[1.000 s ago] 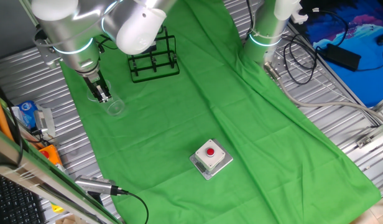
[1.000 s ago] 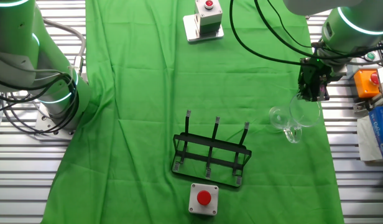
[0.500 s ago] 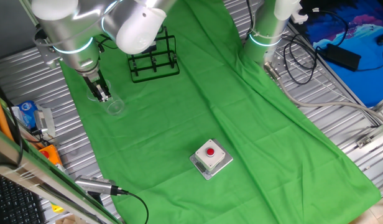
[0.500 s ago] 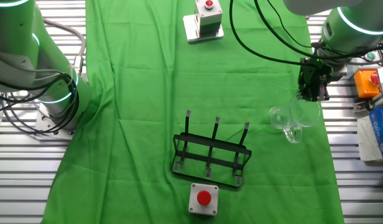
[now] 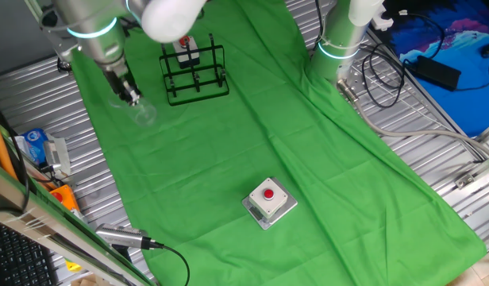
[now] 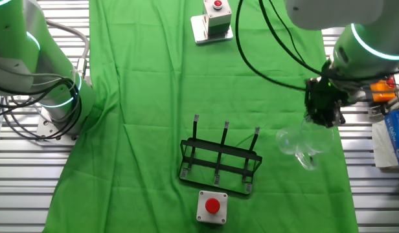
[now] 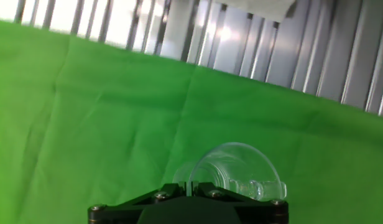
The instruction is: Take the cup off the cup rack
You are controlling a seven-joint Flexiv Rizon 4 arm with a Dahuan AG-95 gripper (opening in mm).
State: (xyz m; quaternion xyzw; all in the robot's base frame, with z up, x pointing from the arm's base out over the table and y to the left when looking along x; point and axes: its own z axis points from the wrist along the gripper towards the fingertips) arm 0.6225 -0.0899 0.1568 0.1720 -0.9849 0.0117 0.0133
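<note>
Claw [image 6: 324, 116] clamped on cup [image 6: 302, 142] | cup off cup rack [image 6: 219, 163]

I have the pincer [image 6: 324, 115] closed on the cup [image 6: 303, 141], clear of the cup rack [image 6: 219, 163], which stands well apart to one side. Between them the green cloth [image 6: 154, 77] on the tabletop [image 6: 24, 194] is bare, an open lane. One red-button box [image 6: 211, 206] sits just beside the rack's base; the other [image 6: 212, 21] is far off. On the outer side, an orange box [image 6: 386, 86] and a blue packet [image 6: 395, 136] crowd the cloth's edge
</note>
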